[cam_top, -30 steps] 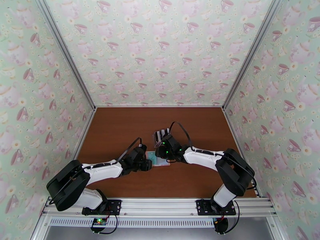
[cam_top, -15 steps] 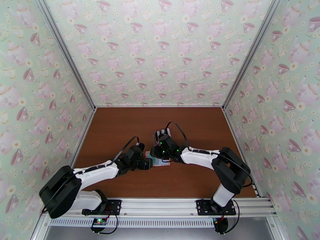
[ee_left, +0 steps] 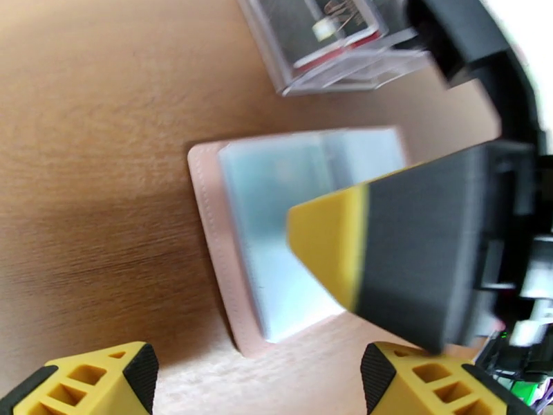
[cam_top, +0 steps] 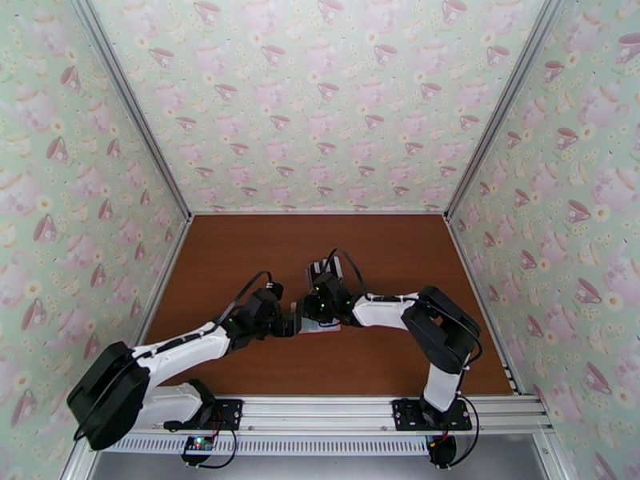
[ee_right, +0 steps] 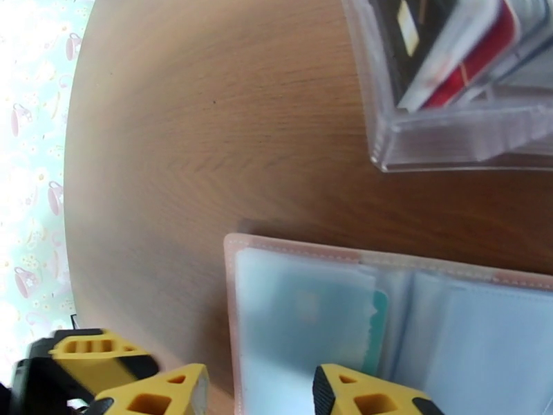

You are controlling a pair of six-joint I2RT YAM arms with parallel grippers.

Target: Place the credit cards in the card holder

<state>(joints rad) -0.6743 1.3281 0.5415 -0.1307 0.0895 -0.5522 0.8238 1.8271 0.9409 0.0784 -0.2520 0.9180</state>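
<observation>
The card holder [ee_left: 276, 229] lies open and flat on the brown table, with a pink rim and a pale blue-grey pocketed inside; it also shows under both grippers [cam_top: 326, 328]. A teal card edge [ee_right: 377, 326] sits in one of its pockets [ee_right: 304, 326]. More credit cards [ee_right: 415, 36], black, white and red, stand in the clear rack [ee_right: 456, 133] just beyond. My left gripper [ee_left: 252, 382] is open at the holder's left edge, holding nothing. My right gripper [ee_right: 263, 399] is open, its fingers straddling the holder's left rim. One right finger [ee_left: 415, 250] hangs over the pockets.
The clear rack [cam_top: 318, 274] stands just behind the card holder near the table's middle. Both grippers [cam_top: 294, 324] [cam_top: 310, 312] meet tip to tip there. Patterned walls close off the left, right and back of the table [cam_top: 240, 250].
My left gripper has opened wider and edged a little left and back. The right arm has shifted left over the card holder, its opening unchanged.
</observation>
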